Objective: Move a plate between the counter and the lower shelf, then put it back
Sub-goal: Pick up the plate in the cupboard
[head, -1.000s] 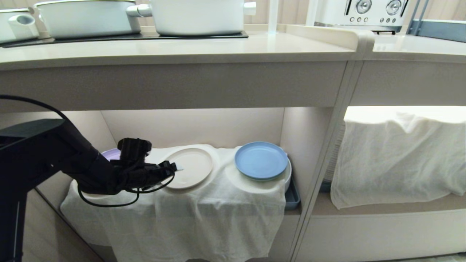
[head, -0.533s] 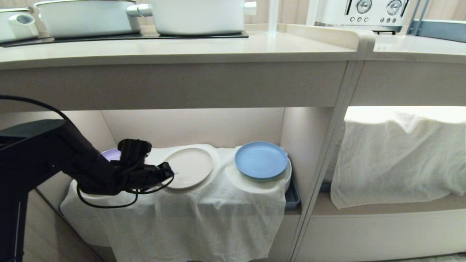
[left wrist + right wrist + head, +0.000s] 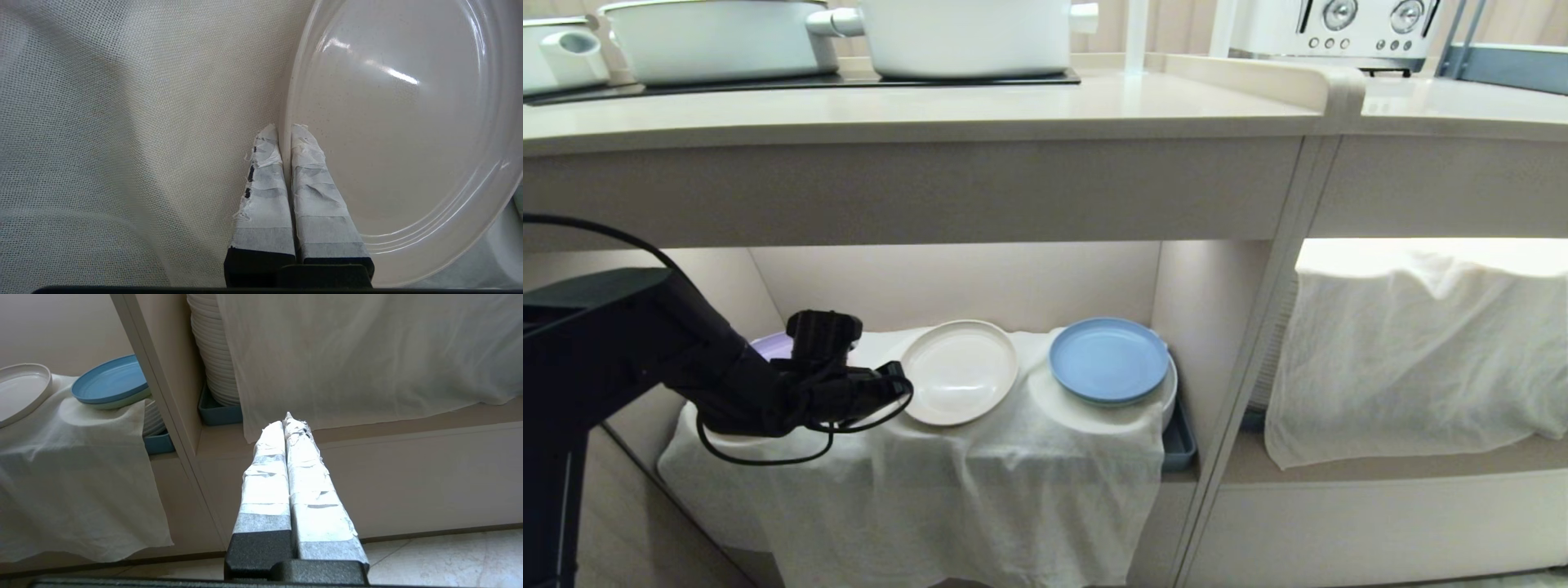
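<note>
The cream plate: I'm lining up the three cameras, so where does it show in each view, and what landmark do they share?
Head view: the cream plate sits on the white cloth in the lower shelf, between the left gripper and the blue plate.
Left wrist view: it fills the right side, its rim pinched in the shut fingers.
Right wrist view: far left edge.
Shared landmark: the white cloth.

Cream plate (image 3: 960,371) tilted on cloth-draped lower shelf (image 3: 915,457).
</note>
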### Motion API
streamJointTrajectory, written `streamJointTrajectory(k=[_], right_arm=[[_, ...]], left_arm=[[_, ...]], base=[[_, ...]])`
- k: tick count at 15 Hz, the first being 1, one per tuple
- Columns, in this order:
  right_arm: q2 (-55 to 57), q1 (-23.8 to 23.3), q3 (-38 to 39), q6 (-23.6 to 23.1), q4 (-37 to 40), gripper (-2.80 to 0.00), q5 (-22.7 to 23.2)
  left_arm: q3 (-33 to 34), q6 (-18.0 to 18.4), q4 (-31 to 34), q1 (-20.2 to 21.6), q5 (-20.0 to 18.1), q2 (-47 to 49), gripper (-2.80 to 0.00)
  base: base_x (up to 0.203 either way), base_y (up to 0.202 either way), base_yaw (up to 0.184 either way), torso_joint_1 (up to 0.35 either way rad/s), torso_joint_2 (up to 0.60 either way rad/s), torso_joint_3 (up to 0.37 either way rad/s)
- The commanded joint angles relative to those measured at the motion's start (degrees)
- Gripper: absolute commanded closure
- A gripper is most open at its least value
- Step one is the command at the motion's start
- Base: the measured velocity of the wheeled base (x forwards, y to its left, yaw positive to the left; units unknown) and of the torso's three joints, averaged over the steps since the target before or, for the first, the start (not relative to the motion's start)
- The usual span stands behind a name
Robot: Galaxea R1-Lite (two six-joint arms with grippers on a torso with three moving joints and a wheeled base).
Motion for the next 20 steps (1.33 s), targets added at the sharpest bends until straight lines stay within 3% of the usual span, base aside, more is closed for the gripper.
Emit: streamJointTrajectory(k=[1, 20], right_arm=[[0.07, 0.02, 0.0, 0.02, -0.04, 0.0, -0.02], [0.07, 0.02, 0.0, 0.02, 0.01, 0.0, -0.02]], left_arm=[[-0.01, -0.14, -0.17, 0.13, -0.03, -0.05, 0.0], [6.85, -0.4, -2.89, 0.49, 3.31, -4.54, 0.0]], base=[[0.0, 0.0, 0.0, 0.0, 0.0, 0.0], [0.0, 0.0, 0.0, 0.0, 0.0, 0.0]])
